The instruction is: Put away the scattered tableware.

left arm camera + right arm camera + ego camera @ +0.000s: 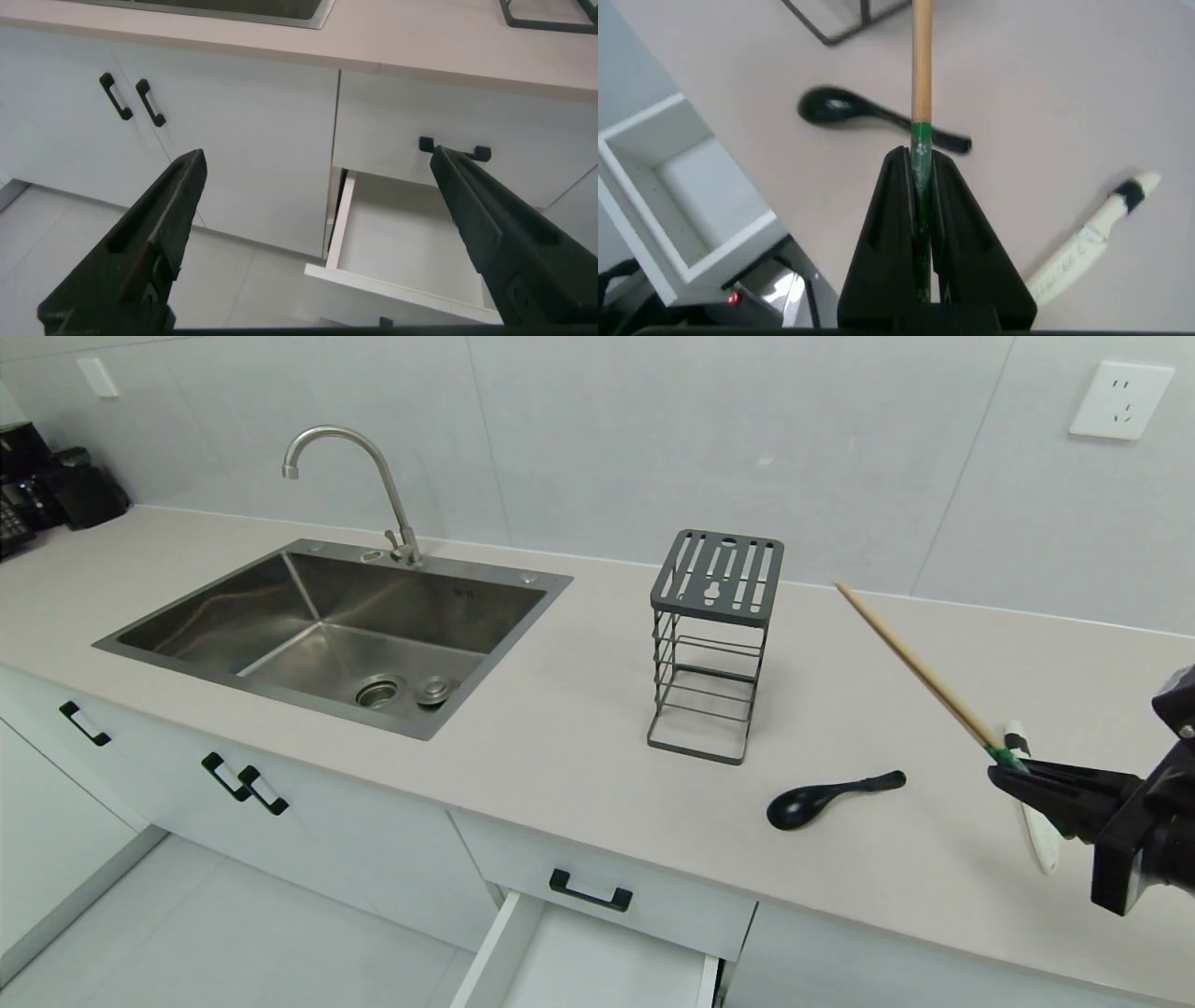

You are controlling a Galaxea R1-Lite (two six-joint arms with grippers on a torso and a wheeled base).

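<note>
A pair of chopsticks sticking up over right counter (560, 737); right gripper (1004, 775) pinching tight on their green ends; chopsticks looking light, stiff, thin, likely twisting if held loosely; black spoon (822, 798) lying near rack (714, 649); left gripper (318, 159) gaping wide, holding nothing, by open drawer (392, 243).

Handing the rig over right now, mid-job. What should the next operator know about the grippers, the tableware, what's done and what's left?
Left gripper: open, in front of the cabinets by the open drawer.
Right gripper: shut on a pair of chopsticks, above the counter, right of the rack.
Loose on the counter: black spoon, white utensil.
Done: chopsticks in grip, drawer open.
Left: stow chopsticks, spoon, white utensil.
</note>
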